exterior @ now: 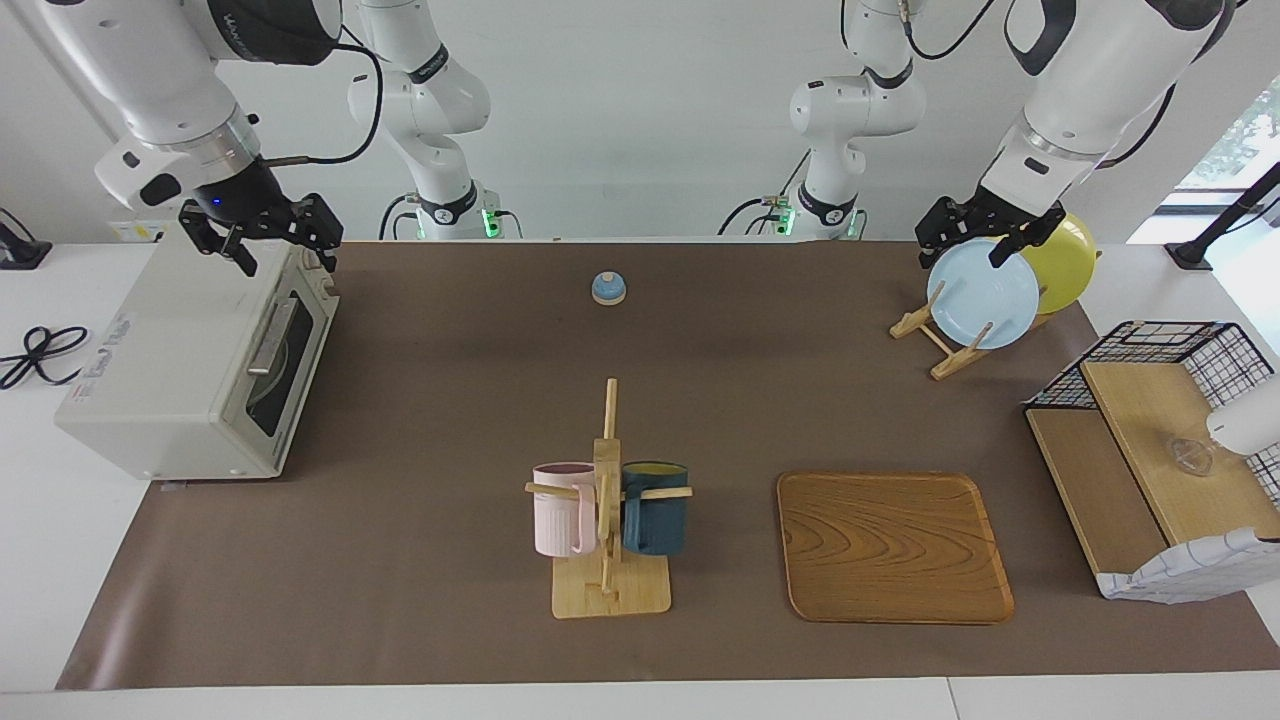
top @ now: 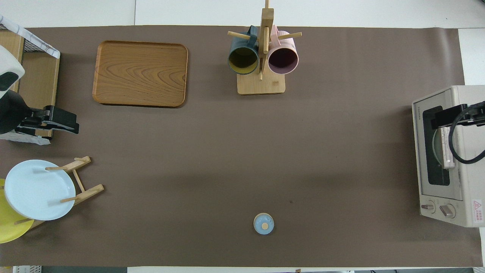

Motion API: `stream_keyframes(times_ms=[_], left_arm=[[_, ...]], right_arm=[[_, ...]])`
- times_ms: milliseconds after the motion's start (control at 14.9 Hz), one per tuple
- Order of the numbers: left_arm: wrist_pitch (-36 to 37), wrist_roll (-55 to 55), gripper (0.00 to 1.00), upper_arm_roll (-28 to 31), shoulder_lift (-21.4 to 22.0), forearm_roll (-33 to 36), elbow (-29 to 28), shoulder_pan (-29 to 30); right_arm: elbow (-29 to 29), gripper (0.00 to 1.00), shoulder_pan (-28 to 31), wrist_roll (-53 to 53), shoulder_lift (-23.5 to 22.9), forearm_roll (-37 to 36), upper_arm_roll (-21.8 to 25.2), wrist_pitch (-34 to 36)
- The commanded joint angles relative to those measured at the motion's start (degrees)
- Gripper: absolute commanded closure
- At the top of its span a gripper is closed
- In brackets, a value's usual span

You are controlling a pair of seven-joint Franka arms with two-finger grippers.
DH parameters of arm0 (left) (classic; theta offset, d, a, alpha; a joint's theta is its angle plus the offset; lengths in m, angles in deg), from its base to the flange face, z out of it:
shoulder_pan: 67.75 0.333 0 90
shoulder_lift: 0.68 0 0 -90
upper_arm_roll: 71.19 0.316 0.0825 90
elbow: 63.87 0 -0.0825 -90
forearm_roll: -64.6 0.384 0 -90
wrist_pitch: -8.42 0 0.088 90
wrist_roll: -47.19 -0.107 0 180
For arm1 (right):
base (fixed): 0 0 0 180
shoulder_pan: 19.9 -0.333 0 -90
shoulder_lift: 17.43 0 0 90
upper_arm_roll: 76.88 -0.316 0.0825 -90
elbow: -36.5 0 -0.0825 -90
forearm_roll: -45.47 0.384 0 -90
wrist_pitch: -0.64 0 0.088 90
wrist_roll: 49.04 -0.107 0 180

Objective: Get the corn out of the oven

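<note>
Facing view: the oven (exterior: 195, 365) is seen at the right arm's end of the table, its glass door shut. The corn cannot be made out; if inside, it is hidden. The right gripper (exterior: 262, 238) hangs over the oven's top corner nearest the robots, fingers apart, nothing held. The left gripper (exterior: 985, 235) waits over the plate rack (exterior: 945, 345), fingers apart, empty.

Overhead view: the oven (top: 447, 159) sits against the mat's edge; only a pale rounded shape shows through the glass, no corn. The right gripper (top: 451, 115) covers the door's upper part.

Judged: nothing done yet; door opening, reaching in and lifting out all remain.
</note>
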Motion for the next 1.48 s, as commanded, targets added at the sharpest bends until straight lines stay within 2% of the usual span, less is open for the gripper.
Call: stream_keyframes(times_ms=[0, 269, 537, 604, 672, 739, 1007, 1209, 1410], left_arm=[[0.6, 0.3, 0.0, -0.5, 0.8, -0.4, -0.2, 0.8], [0.6, 0.3, 0.0, -0.5, 0.8, -0.4, -0.2, 0.8], [0.5, 0.3, 0.0, -0.5, 0.8, -0.4, -0.2, 0.8], [0.6, 0.3, 0.0, -0.5, 0.8, -0.4, -0.2, 0.8], [0.5, 0.3, 0.0, -0.6, 0.8, -0.4, -0.2, 0.8], [0.5, 0.3, 0.0, -0.5, 0.8, -0.4, -0.2, 0.8], [0.4, 0.3, 0.0, -0.5, 0.8, -0.4, -0.1, 0.8], [0.4, 0.2, 0.0, -0.5, 0.8, -0.4, -0.2, 0.8], [0.4, 0.2, 0.0, -0.5, 0.8, -0.4, -0.2, 0.9]], right_arm=[[0.9, 0.0, 0.4, -0.7, -0.5, -0.9, -0.4, -0.2], [0.5, 0.0, 0.6, -0.9, -0.2, -1.1, -0.4, 0.1], [-2.6, 0.01, 0.8, -0.6, 1.3, -1.1, -0.1, 0.3], [-2.7, 0.4, 0.8, -0.5, 1.4, -1.1, 0.0, 0.2], [-3.0, 0.83, 1.2, -0.4, 1.5, -1.1, 0.0, 0.1], [-4.4, 1.0, 1.4, -0.2, 1.8, -1.1, -0.1, -0.7], [-10.4, 1.0, 3.1, 1.2, 3.8, -1.4, 0.1, -7.6], [-18.7, 1.0, 3.2, 0.5, 6.5, -8.6, 0.1, -16.9], [-22.3, 1.0, 5.2, -0.5, 7.0, -8.8, 0.0, -19.0]])
